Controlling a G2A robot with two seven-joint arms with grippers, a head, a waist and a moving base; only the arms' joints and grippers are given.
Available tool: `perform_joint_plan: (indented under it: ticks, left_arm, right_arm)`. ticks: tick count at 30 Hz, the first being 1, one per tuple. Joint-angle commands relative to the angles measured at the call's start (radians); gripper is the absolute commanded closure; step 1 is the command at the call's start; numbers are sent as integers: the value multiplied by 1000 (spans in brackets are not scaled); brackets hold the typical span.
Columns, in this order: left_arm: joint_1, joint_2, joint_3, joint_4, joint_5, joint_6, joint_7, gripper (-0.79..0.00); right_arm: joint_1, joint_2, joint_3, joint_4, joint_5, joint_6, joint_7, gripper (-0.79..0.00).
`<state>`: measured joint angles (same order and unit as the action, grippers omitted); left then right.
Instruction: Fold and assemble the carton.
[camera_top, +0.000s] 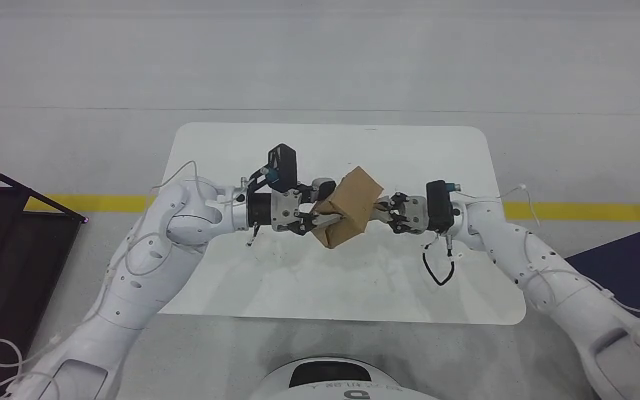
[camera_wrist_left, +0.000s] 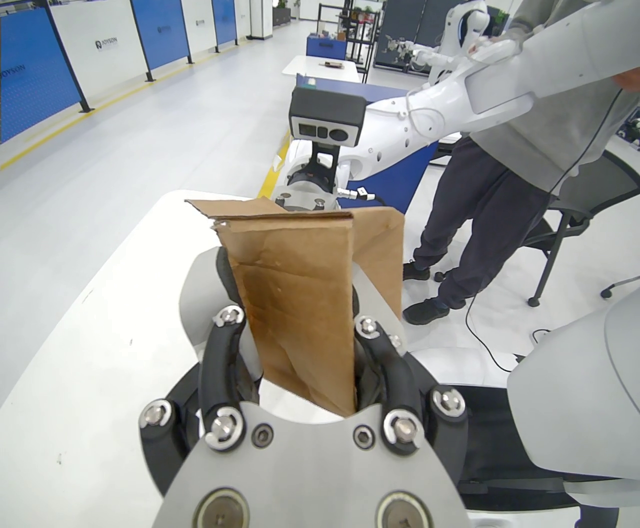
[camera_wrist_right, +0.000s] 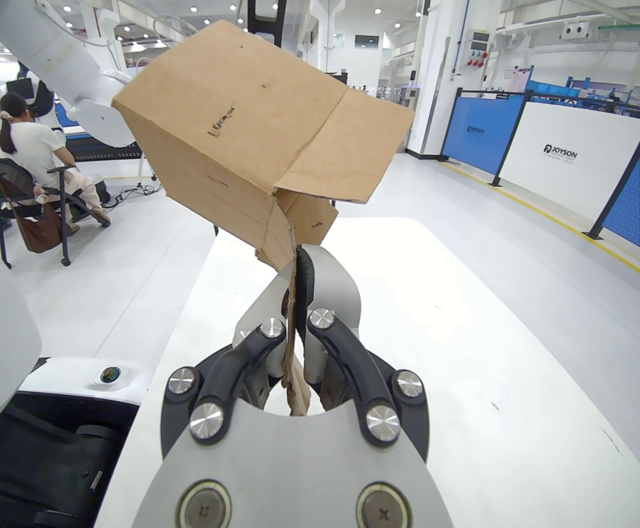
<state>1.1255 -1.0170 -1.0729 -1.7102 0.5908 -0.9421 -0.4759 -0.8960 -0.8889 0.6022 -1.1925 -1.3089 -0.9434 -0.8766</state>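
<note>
Carton (camera_top: 347, 207) gripped from both sides above the table (camera_top: 420, 150).
From above, it hung clear of the tabletop, probably so its panels could swing. Left wrist: the left gripper (camera_wrist_left: 295, 280) pinched two opposite side walls. Right wrist: the right gripper (camera_wrist_right: 296, 272) clamped a ragged flap (camera_wrist_right: 306, 220), seemingly bracing it for folding.

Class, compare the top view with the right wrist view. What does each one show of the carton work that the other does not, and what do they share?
Top view's extra: the left pincer at the carton's opposite end, and the white table's full outline.
Right wrist view's extra: a torn strip of cardboard clamped between the right pincer's pads, and an open flap jutting from the carton's end, with the carton raised off the table.
Shared: the brown carton, the right pincer shut on it, the table beneath.
</note>
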Motion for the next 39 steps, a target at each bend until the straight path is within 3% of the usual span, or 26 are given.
perform_joint_plan:
  ticks: [1, 3, 5, 6, 8, 10, 11, 27, 33, 39]
  left_arm:
    - [-1, 1, 1, 0, 0, 1, -3, -345]
    - [-2, 2, 2, -1, -2, -2, -2, -336]
    - [-4, 2, 4, -2, -3, -3, -3, -160]
    - [-6, 2, 5, -3, -4, -5, -3, -163]
    - [-7, 2, 9, -3, -11, -8, -2, -342]
    - [-9, 3, 11, -2, -13, -10, -3, -573]
    - [-10, 3, 12, -2, -14, -10, -3, -785]
    - [9, 4, -33, 12, -51, 37, 123, -785]
    - [34, 2, -78, 26, -64, 95, 223, -785]
    - [63, -4, -97, 38, -78, 189, 288, -785]
  right_arm:
    - [-2, -2, 3, 1, 0, -2, 2, 0]
    - [-3, -3, 7, 2, 0, -4, 4, 0]
    - [-6, -5, 10, 3, 0, -5, 5, 0]
    - [-7, -5, 12, 4, 0, -6, 6, 0]
    - [-10, -7, 15, 4, -1, -7, 7, 0]
    - [-12, -8, 19, 4, -1, -9, 9, 0]
    - [-13, -8, 21, 5, -1, -10, 10, 0]
    - [-34, -21, 41, 26, 44, -41, 41, 0]
    - [-56, -35, 47, 55, 180, -69, 69, 0]
    - [-85, -51, 20, 65, 428, -69, 69, 0]
